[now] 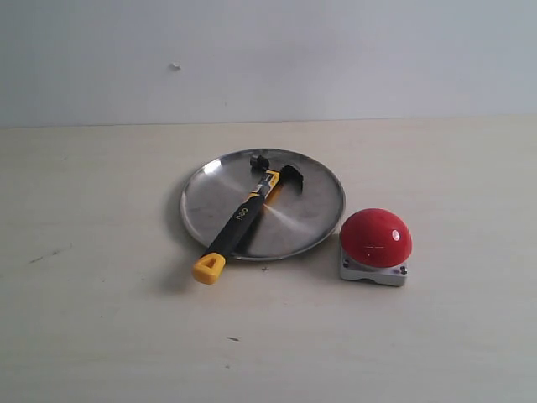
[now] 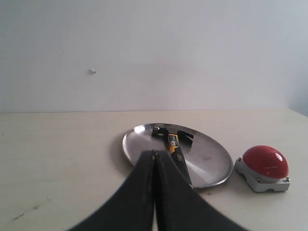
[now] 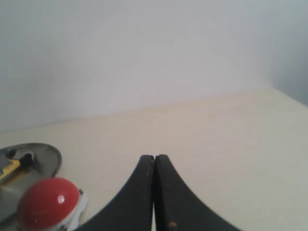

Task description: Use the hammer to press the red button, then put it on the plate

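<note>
Exterior view: hammer (image 1: pixel 239 220) lies diagonally on plate (image 1: pixel 310 220), butt overhanging near-left rim.

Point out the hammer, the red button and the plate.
hammer (image 1: pixel 237 221), exterior view, middle of the black handle.
red button (image 1: pixel 376 236), exterior view, on the dome.
plate (image 1: pixel 315 210), exterior view, bare metal towards the button.

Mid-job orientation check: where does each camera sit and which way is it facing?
Exterior: raised, off the arms, looking down across the table at the hammer lying on the plate and the red button beside it; no robot part shows.
Left wrist: low behind the shut left gripper, facing plate and wall.
Right wrist: low behind the shut right gripper, facing the wall, red button off to one side.
Shared: all three show hammer, plate and red button.
</note>
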You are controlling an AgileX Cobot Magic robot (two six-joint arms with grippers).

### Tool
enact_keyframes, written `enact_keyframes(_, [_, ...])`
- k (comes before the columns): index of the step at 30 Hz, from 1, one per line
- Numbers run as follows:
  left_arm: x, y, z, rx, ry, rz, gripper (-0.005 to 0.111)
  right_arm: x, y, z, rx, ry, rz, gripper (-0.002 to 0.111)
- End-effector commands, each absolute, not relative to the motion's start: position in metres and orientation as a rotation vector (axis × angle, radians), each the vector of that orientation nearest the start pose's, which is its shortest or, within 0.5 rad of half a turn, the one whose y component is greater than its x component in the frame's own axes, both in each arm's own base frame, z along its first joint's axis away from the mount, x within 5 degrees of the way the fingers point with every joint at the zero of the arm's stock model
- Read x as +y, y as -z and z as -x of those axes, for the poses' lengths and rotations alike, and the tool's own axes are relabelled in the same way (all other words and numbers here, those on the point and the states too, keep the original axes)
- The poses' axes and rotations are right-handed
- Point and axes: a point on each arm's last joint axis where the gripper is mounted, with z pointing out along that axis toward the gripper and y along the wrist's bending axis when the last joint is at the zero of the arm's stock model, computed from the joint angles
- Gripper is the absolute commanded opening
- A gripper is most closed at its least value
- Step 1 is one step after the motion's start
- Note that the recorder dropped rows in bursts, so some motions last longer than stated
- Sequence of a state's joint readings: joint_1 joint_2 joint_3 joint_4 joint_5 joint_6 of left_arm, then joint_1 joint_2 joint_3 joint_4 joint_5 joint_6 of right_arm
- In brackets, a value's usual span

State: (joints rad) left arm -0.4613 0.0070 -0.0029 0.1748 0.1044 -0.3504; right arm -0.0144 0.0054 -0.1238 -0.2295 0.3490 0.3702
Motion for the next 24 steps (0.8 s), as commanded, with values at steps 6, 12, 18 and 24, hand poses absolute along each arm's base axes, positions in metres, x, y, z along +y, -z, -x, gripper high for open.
enact_keyframes(6, [-0.0236,-0.2039,-0.0513,1.593,0.485,-0.210,0.000,-0.0047,-0.1895,-0.0549,1.743,0.024,-0.075,0.000])
enact_keyframes(12, [-0.0236,-0.2039,-0.0513,1.593,0.485,-0.210,0.000,-0.0041,-0.1894,-0.0550,1.746,0.072,-0.007,0.000])
enact_keyframes(18, [-0.0236,-0.2039,-0.0513,1.593,0.485,-0.210,0.000,-0.0042,-0.1893,-0.0549,1.748,0.073,-0.007,0.000])
enact_keyframes(24, [-0.0236,-0.2039,-0.0513,1.593,0.485,-0.210,0.000,-0.0042,-0.1893,-0.0549,1.748,0.073,-0.007,0.000])
